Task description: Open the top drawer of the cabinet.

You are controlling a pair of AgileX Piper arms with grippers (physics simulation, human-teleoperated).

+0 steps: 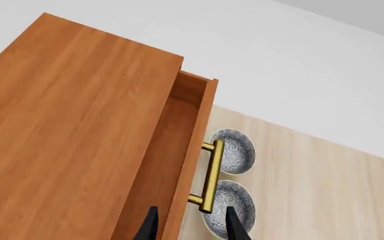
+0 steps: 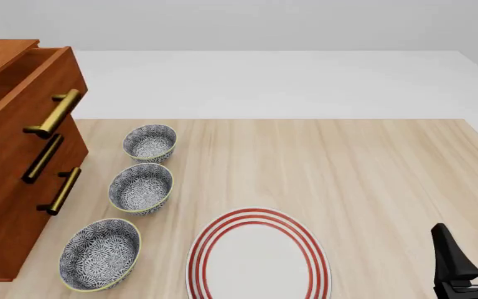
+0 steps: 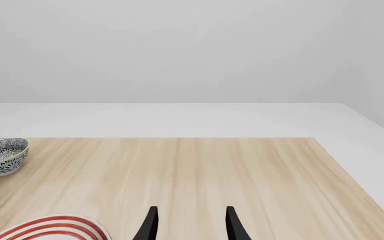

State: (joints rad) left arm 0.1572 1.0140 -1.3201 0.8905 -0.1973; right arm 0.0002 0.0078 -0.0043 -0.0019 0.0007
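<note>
The top drawer stands pulled partway out of the cabinet at the far left of the worktop, its front jutting forward past the two lower drawers, and its brass handle sits out ahead of the two handles below it. In the left wrist view the drawer's open interior shows beside the cabinet's flat top, with the left gripper above it, fingers spread apart and holding nothing, one fingertip on each side of the drawer's front panel in that view; whether they touch it cannot be told. Just right of the cabinet three patterned bowls lie in a row: the far bowl, the middle bowl and the near bowl. A red-ringed plate rests at the near edge, right of the near bowl. The right gripper hangs at the near right corner, well apart from everything, its fingers open and empty.
</note>
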